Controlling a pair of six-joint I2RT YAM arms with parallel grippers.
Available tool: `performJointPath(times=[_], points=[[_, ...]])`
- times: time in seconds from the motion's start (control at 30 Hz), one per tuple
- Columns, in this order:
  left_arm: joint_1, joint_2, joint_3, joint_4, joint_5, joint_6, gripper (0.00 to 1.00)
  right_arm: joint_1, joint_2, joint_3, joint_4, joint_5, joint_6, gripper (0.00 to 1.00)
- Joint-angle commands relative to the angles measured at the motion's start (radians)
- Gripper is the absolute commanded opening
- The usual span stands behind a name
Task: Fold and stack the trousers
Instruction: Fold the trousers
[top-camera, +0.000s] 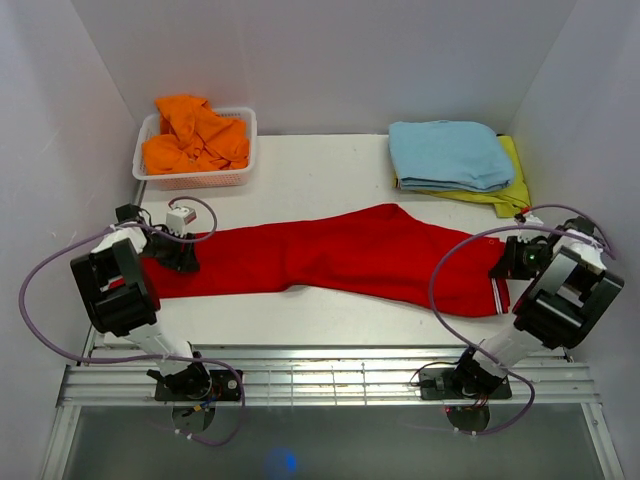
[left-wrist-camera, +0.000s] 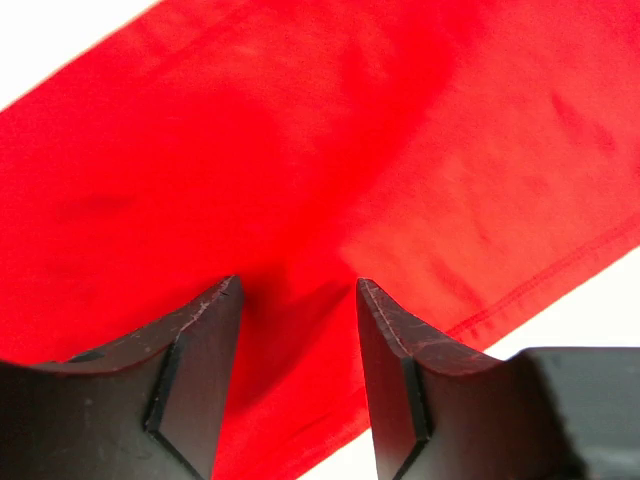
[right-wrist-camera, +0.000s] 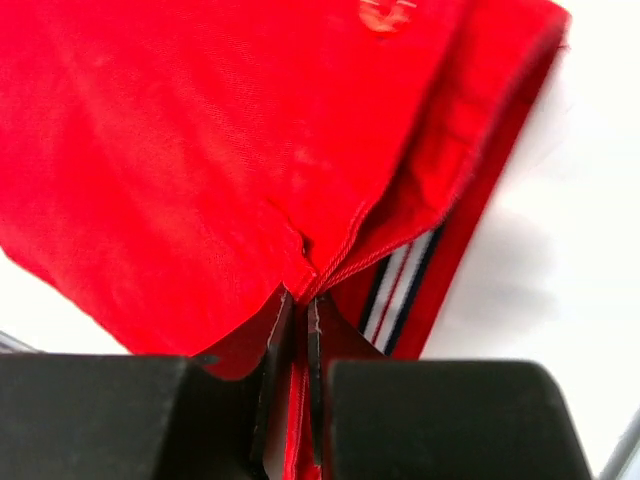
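The red trousers (top-camera: 340, 258) lie stretched across the table from left to right, with the white-striped waistband at the right end. My left gripper (top-camera: 182, 252) is open over the left end of the trousers (left-wrist-camera: 330, 170); the cloth lies between and below its fingers (left-wrist-camera: 200, 340). My right gripper (top-camera: 507, 262) is shut on the waistband edge of the trousers (right-wrist-camera: 220, 150), with the hem pinched between its fingers (right-wrist-camera: 280, 330) next to the white and dark stripes (right-wrist-camera: 398, 290).
A white basket (top-camera: 193, 178) with an orange garment (top-camera: 195, 135) stands at the back left. A folded light blue garment (top-camera: 450, 152) lies on a yellow one (top-camera: 515, 185) at the back right. White walls enclose the table.
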Motion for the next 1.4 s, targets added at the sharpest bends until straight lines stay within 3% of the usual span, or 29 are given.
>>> performJointPath(times=[0.0, 0.13, 0.17, 0.23, 0.33, 0.5, 0.63, 0.7, 0.8, 0.9, 0.93, 1.07, 1.13, 1.37], points=[[0.002, -0.098, -0.023, -0.158, 0.072, 0.164, 0.61, -0.003, -0.168, -0.116, -0.118, -0.021, -0.119, 0.08], [-0.022, -0.163, 0.004, -0.201, 0.121, 0.220, 0.68, -0.003, -0.238, -0.148, -0.096, 0.014, -0.116, 0.09], [-0.042, -0.174, 0.006, -0.205, 0.129, 0.229, 0.69, -0.003, -0.229, -0.135, -0.089, 0.025, -0.101, 0.24], [-0.063, -0.203, 0.004, -0.201, 0.147, 0.231, 0.72, -0.005, -0.158, -0.067, -0.085, 0.001, -0.051, 0.42], [-0.108, -0.217, -0.012, -0.179, 0.167, 0.191, 0.72, -0.005, -0.049, 0.020, -0.089, -0.057, 0.026, 0.51], [-0.145, -0.223, -0.046, -0.130, 0.195, 0.125, 0.73, -0.005, 0.078, 0.071, -0.018, -0.082, 0.134, 0.53], [-0.151, -0.222, -0.081, -0.103, 0.202, 0.105, 0.73, -0.003, 0.090, 0.051, 0.043, -0.116, 0.193, 0.62], [-0.151, -0.203, -0.101, -0.080, 0.186, 0.102, 0.73, -0.003, 0.090, 0.047, 0.062, -0.124, 0.215, 0.72], [-0.149, -0.153, -0.111, -0.057, 0.153, 0.080, 0.73, -0.003, 0.069, 0.031, 0.095, -0.113, 0.223, 0.74], [-0.151, -0.104, -0.109, -0.037, 0.126, 0.057, 0.71, -0.003, 0.075, 0.042, 0.108, -0.154, 0.207, 0.59], [-0.151, -0.073, -0.103, -0.031, 0.098, 0.048, 0.69, -0.003, 0.084, 0.053, 0.076, -0.177, 0.200, 0.46], [-0.151, -0.036, -0.111, -0.014, 0.040, 0.025, 0.63, -0.009, 0.083, 0.094, 0.034, -0.176, 0.169, 0.13], [-0.151, -0.030, -0.123, 0.002, 0.006, 0.023, 0.60, -0.012, 0.074, 0.126, 0.019, -0.167, 0.163, 0.08], [-0.148, 0.025, -0.152, 0.037, -0.095, 0.037, 0.34, -0.026, 0.069, 0.256, -0.062, -0.223, 0.141, 0.08]])
